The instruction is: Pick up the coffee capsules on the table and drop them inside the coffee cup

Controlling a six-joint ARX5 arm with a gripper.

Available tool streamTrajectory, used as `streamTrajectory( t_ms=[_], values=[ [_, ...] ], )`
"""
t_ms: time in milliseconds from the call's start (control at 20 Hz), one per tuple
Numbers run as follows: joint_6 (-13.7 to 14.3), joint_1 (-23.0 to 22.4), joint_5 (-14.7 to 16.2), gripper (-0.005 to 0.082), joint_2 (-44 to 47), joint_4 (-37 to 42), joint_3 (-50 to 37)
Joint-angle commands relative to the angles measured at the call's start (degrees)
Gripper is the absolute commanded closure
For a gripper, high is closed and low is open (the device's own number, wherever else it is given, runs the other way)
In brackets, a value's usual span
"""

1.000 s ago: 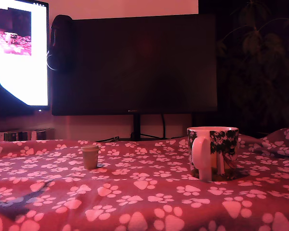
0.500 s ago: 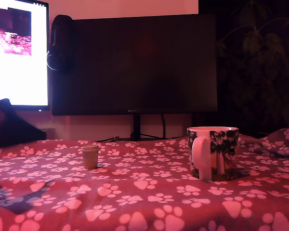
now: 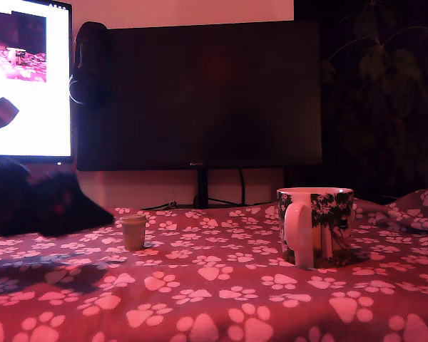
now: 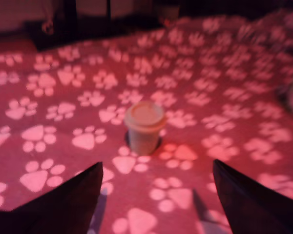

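A tan-beige coffee capsule (image 3: 133, 231) stands upright on the red paw-print table (image 3: 221, 299), left of centre in the exterior view. The white coffee cup (image 3: 315, 226) with dark leafy print stands to its right, handle toward the camera. My gripper (image 3: 93, 214) is a dark blurred mass at the exterior view's left, just short of the capsule and slightly above the cloth. In the wrist view the capsule (image 4: 144, 127) sits ahead of my gripper (image 4: 156, 170), whose two dark fingers (image 4: 73, 200) are spread wide with nothing between them. No dark blue-purple capsule shows.
A large dark monitor (image 3: 200, 92) on a stand and a lit screen (image 3: 28, 78) rise behind the table. Dark headphones hang on the monitor's left corner. Bunched cloth (image 3: 417, 206) lies at the far right. A plant (image 3: 385, 57) fills the dark right background.
My gripper has come in from the exterior view's left edge and moved right toward the tan capsule. Capsule and cup have not moved.
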Motion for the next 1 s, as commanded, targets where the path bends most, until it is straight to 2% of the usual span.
streamTrajectory(
  t_ms=[0,200,450,700,950],
  values=[
    [0.7,-0.17,1.14,0.0118,2.21,0.5,1.57],
    [0.87,-0.17,1.66,0.0118,5.27,0.09,5.11],
    [1.09,-0.17,2.47,0.0118,8.02,-5.68,11.19],
    [4.2,-0.17,2.47,0.0118,8.31,-13.66,16.26],
    [5.57,-0.42,2.47,0.0133,9.62,-18.6,19.47]
  ],
)
